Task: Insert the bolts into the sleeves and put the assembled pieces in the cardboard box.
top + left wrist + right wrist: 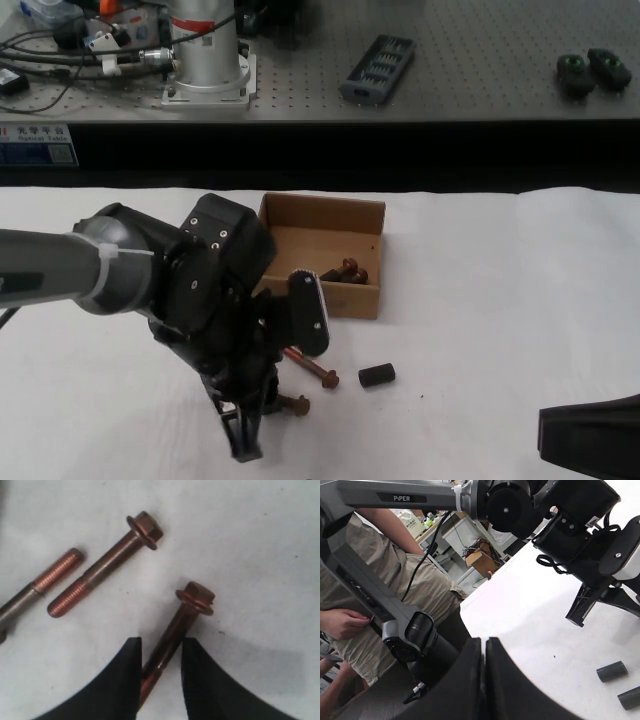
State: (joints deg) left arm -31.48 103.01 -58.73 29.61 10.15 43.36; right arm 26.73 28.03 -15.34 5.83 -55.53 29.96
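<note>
The left gripper (161,652) is lowered to the white cloth (520,290), at about 7 o'clock from the cardboard box (322,210). Its two black fingers (117,685) stand slightly spread, one on each side of the shank of a copper-coloured bolt (186,611) that lies flat on the cloth. The slanted shank touches both fingers, which pinch it between them. The bolt's flanged hex head sticks out past the fingertips. A second bolt (107,570) lies flat close beside the first and apart from it. Just beside that one, the threaded end of a third bolt (57,571) shows.

In the high view a loose black sleeve (377,376) lies on the cloth at about 5 o'clock from the box. The box sits open-topped, and assembled pieces (345,271) rest inside against its near wall.

The right gripper (483,680) hangs at about 4 o'clock from the sleeve, well apart from it, with its fingers pressed together and holding nothing. Its wrist view shows two sleeves (612,671) lying near each other on the cloth.
</note>
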